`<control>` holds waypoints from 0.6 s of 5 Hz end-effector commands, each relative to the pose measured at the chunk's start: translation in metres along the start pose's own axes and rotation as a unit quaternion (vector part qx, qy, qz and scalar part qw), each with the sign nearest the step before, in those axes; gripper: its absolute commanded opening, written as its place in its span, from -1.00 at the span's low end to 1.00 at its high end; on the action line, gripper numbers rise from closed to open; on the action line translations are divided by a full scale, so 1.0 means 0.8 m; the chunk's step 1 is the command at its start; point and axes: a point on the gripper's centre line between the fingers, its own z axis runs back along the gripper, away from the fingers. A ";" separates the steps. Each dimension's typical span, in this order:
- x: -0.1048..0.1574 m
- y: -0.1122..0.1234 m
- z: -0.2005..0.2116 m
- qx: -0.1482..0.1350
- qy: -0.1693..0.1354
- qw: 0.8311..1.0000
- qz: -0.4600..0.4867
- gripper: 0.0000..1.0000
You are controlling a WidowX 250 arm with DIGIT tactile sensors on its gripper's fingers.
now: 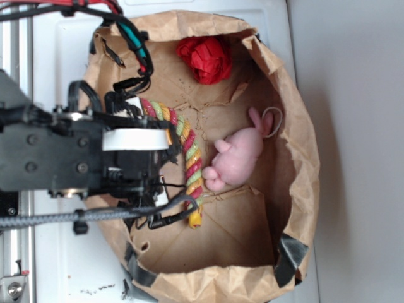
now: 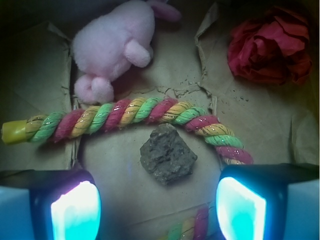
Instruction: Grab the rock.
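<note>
My pincer [image 2: 159,210] stands apart, its two glowing fingers [image 2: 75,212] at the bottom corners of the wrist view with nothing between them. The rock [image 2: 167,154] lies on the brown paper floor of the bag [image 1: 297,126], toward 12 o'clock from the gap between my fingers, and clear of both. The striped rope cane [image 2: 125,115] arches over it from 9 o'clock round to 3 o'clock, its yellow tip at the far left; the rock's upper edge sits just beside, perhaps touching, the rope. Beyond the rope, the pink plush toy [image 2: 112,47] lies at 11 o'clock and the red paper ball [image 2: 270,45] at 1 o'clock. In the exterior view my arm hides the rock.
</note>
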 end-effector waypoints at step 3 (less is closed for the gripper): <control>0.021 -0.014 -0.030 0.027 -0.006 1.000 -0.005 1.00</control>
